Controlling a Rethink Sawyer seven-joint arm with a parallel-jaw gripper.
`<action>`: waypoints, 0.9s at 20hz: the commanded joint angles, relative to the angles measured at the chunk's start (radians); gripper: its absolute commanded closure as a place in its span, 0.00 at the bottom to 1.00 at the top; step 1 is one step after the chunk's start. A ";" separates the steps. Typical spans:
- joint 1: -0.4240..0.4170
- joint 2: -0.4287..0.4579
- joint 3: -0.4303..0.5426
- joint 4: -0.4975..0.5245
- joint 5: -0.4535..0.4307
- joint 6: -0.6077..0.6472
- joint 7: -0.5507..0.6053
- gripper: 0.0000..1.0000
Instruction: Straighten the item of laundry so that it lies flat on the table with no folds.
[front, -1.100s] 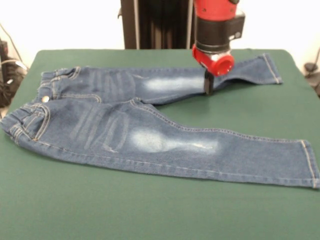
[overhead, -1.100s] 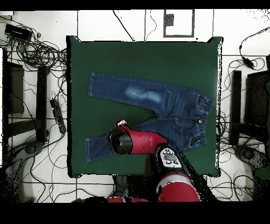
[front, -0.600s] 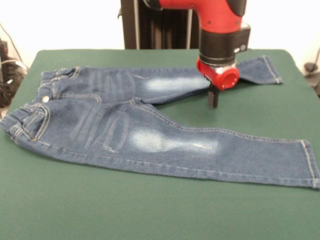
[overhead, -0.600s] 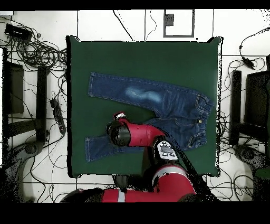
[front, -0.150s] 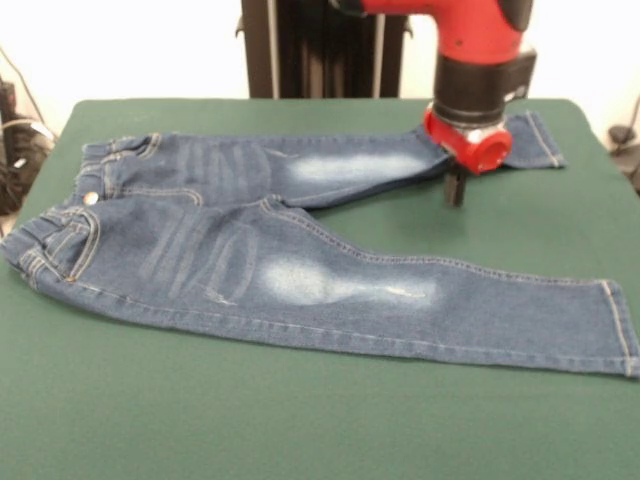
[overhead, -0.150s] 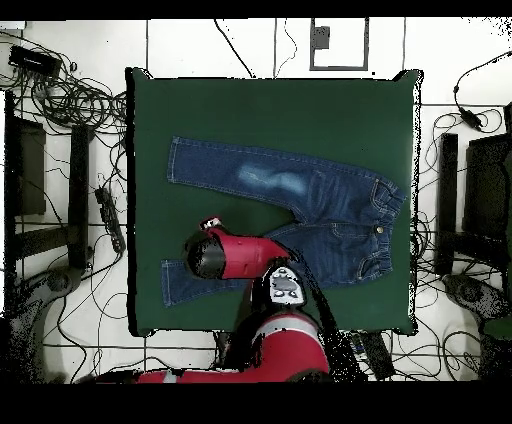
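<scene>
- the jeans (front, -0.150s: 300, 270) lie spread on the green table (front, -0.150s: 300, 430), front side up, with the two legs splayed apart in a shallow v.
- in the front view the waistband (front, -0.150s: 50, 230) sits at the left side, and a brass button (front, -0.150s: 91, 198) shows near it.
- the nearer leg runs right across the cloth to a hem (front, -0.150s: 620, 325) close to the table's right edge — a faded whitish patch (front, -0.150s: 300, 280) marks its thigh.
- the farther leg stretches toward the far right corner, with its own pale patch (front, -0.150s: 345, 165); its cuff (front, -0.150s: 540, 135) shows just beyond the arm's red wrist.
- in the overhead view the jeans (overhead, -0.150s: 330, 205) lie in the middle of the table (overhead, -0.150s: 270, 110), waistband toward the picture's right and the legs reaching left.
- the gripper (front, -0.150s: 455, 188) hangs from the red and black arm (front, -0.150s: 480, 60), its dark tip standing over bare green cloth in the gap between the two legs, just beside the lower edge of the farther leg.
- the tip reads as one narrow dark piece — whether the pincer is wide or narrow cannot be told, and nothing is seen held in it.
- from above, the arm (overhead, -0.150s: 235, 255) covers part of the leg that lies nearer the robot's base.
</scene>
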 joint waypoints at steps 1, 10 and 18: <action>0.071 -0.123 -0.030 0.022 0.075 0.172 0.123 1.00; 0.114 -0.095 -0.108 0.081 0.005 0.050 0.101 1.00; 0.156 0.049 -0.164 0.111 0.021 -0.101 0.154 1.00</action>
